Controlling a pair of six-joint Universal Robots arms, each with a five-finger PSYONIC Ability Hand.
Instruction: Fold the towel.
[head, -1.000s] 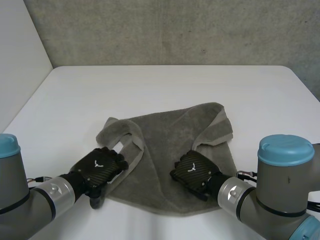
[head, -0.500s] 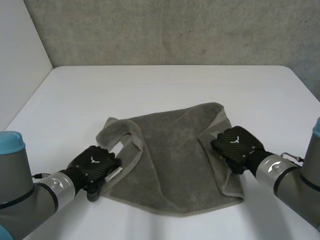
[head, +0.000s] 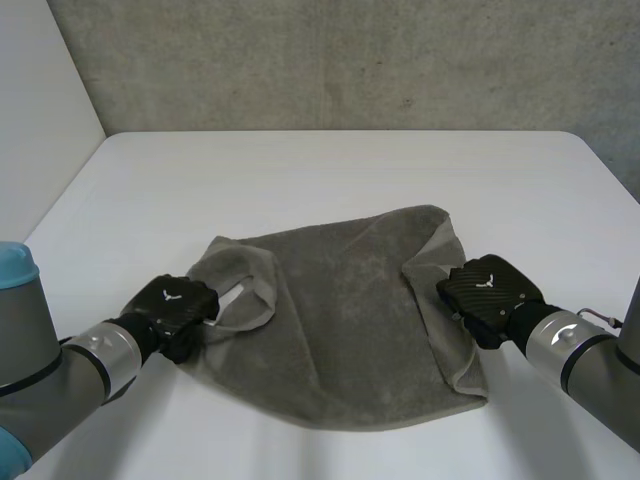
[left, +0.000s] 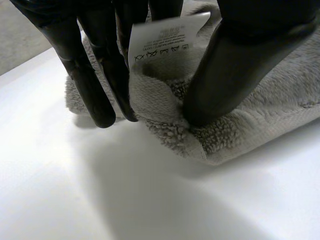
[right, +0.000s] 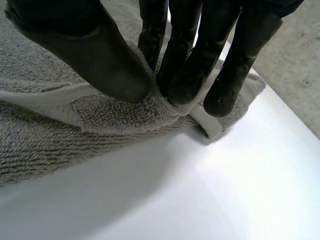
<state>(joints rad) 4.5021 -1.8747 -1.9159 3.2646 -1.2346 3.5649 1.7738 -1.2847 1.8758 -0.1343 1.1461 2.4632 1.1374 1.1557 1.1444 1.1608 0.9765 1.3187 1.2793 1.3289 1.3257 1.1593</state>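
We see the towel (head: 340, 320) rumpled on the table (head: 330, 170), near side. Our left hand (head: 172, 308) pinches its left edge by the label (left: 167, 37); our right hand (head: 488, 290) pinches the right edge, thumb against fingers.

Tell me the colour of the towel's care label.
Care label: white with dark printed symbols, clearest in the left wrist view.

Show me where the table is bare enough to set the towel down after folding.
The table is bare beyond the towel, from the towel's far edge to the table's far edge. The near half is crowded: the left hand pinches the towel's left side and the right hand pinches its right edge.
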